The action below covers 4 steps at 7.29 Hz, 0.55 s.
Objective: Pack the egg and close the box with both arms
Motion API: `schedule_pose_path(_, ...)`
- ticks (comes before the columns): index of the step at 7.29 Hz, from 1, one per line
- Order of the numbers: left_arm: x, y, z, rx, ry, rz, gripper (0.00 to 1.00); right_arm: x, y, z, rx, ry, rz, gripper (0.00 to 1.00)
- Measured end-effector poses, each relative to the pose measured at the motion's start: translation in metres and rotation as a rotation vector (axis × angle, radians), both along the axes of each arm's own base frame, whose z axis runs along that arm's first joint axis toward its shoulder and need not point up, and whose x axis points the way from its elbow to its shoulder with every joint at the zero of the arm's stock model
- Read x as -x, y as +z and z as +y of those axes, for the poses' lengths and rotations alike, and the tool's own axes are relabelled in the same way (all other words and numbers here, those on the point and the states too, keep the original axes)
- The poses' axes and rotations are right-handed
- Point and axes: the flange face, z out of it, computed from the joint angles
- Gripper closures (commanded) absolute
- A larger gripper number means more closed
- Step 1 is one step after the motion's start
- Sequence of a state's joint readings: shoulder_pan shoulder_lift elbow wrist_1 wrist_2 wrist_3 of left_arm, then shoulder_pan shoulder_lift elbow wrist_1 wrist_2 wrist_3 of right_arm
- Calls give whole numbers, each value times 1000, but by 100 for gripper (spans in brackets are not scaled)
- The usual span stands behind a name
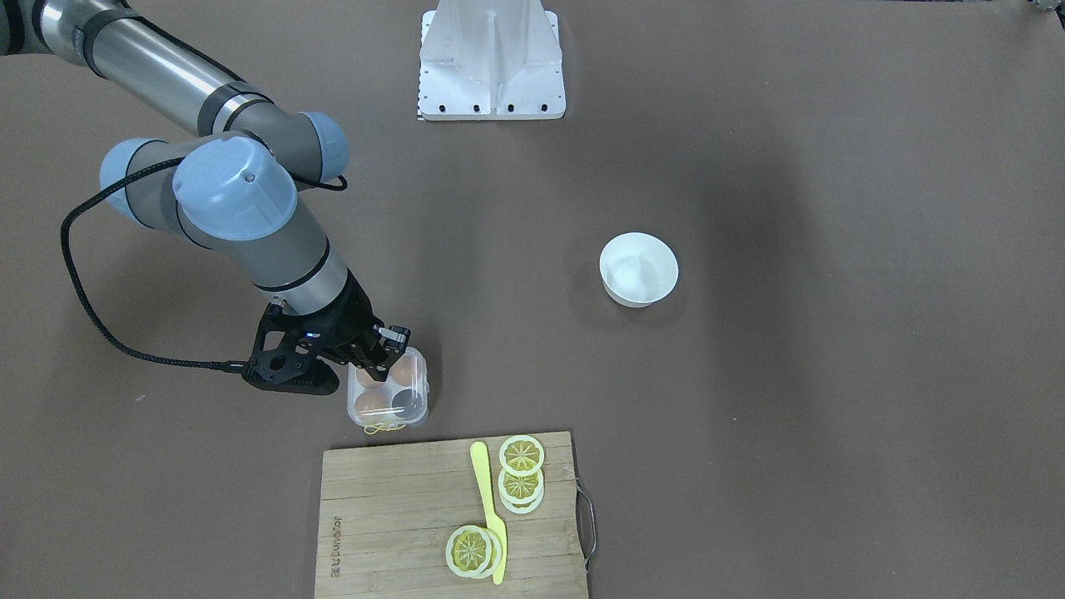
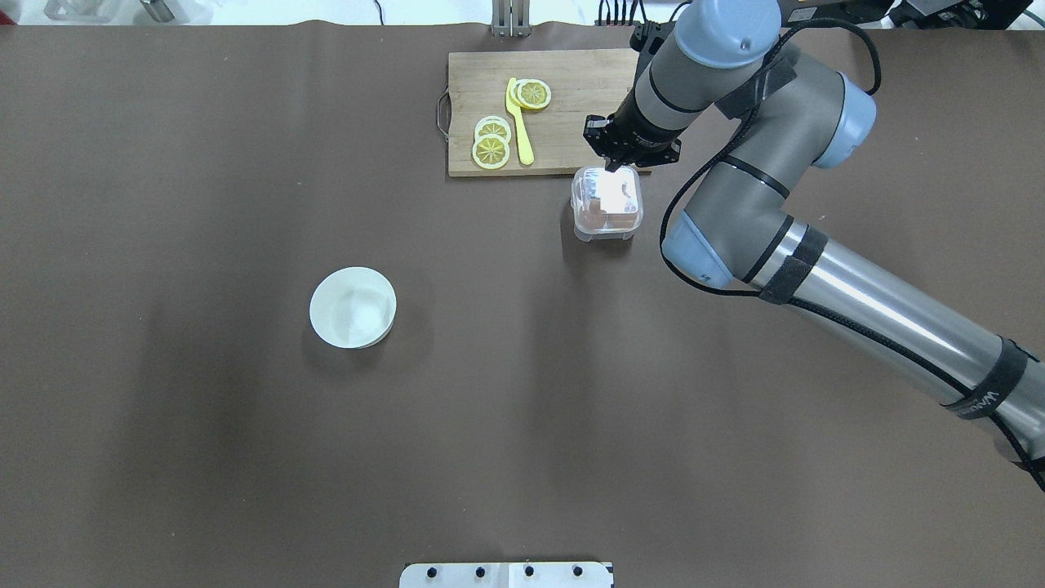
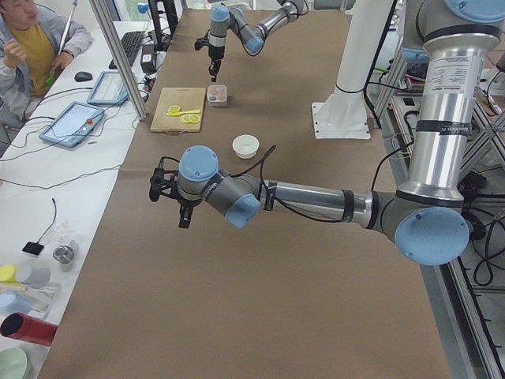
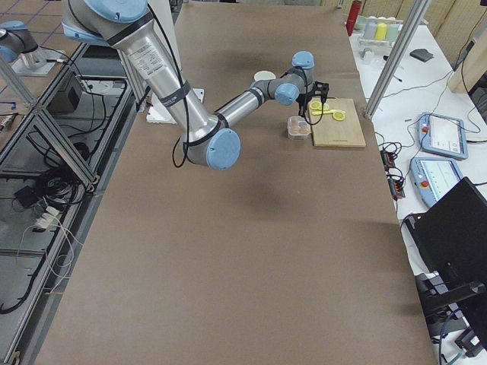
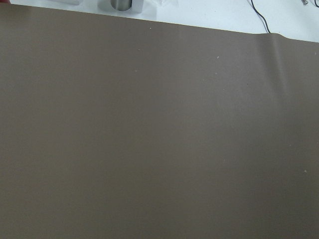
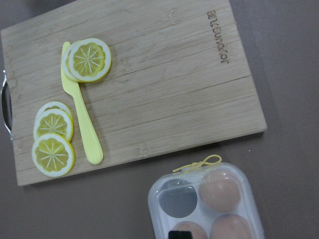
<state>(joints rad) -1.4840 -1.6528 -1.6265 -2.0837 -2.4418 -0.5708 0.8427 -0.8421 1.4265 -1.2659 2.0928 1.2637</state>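
The clear egg box [image 1: 388, 391] stands on the brown table just before the cutting board, its lid down over the cups and its yellow clasp [image 6: 198, 164] toward the board. Three light-brown eggs [image 6: 219, 191] fill three cups; one cup is dark and empty. My right gripper [image 1: 384, 348] hovers at the box's top, fingers together, one tip [image 6: 175, 234] over the lid. It also shows in the overhead view [image 2: 618, 159]. My left gripper [image 3: 180, 212] hangs over bare table far from the box; I cannot tell its state.
A wooden cutting board [image 1: 399, 499] holds lemon slices [image 1: 522, 456] and a yellow plastic knife [image 1: 489, 507]. A round white bowl [image 1: 639, 268] sits mid-table. The white pedestal [image 1: 492, 58] stands at the robot's side. A person [image 3: 24, 47] sits beside the table.
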Motion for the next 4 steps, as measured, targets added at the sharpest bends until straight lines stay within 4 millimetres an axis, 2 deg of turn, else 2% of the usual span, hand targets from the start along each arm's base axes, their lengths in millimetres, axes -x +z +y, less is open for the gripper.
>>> schedule_pose_path(1,0,-7,4,21,0,-2,2,-38,8,-5,23,-19,-37,100)
schedule_pose_path(2,1,-10,12,43,0,-4,2,-84,30,-5,29,-30,-55,100)
schedule_pose_path(4,1,3,38,96,4,-9,2,-183,106,1,-2,-44,-30,100)
